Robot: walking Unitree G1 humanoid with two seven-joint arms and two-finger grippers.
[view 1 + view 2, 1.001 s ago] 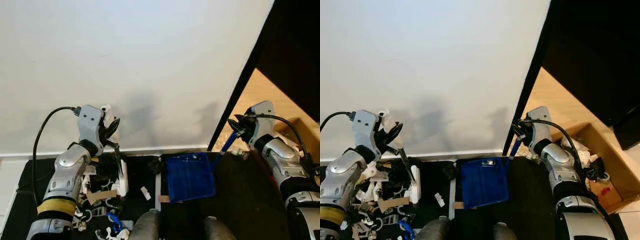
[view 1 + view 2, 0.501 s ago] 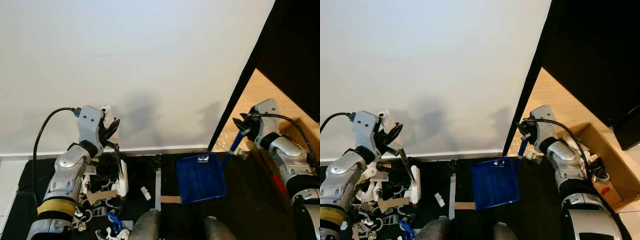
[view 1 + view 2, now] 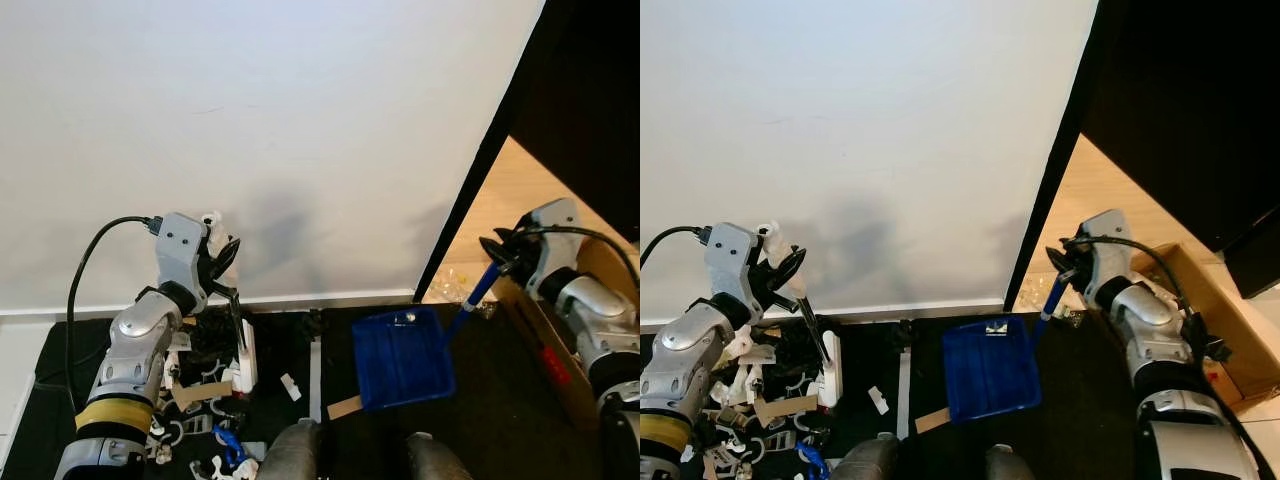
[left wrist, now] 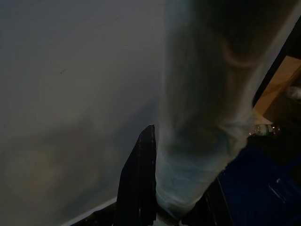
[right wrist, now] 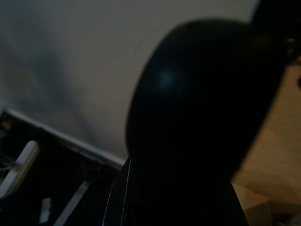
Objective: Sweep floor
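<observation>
With the right end effector (image 3: 497, 254) clamped on the blue dustpan (image 3: 402, 357) handle and the left end effector (image 3: 222, 262) clamped on the brush (image 3: 243, 352), the brown scrap (image 3: 343, 407) at the dustpan's lip is still on the floor, not in the dustpan.

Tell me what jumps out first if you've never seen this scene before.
The bright blue dustpan stands out on the dark floor near the wall, its handle held by the right tool. To the robot's left, the left tool holds a white brush beside a heap of white and brown scraps. A cardboard box sits at the right.
</observation>
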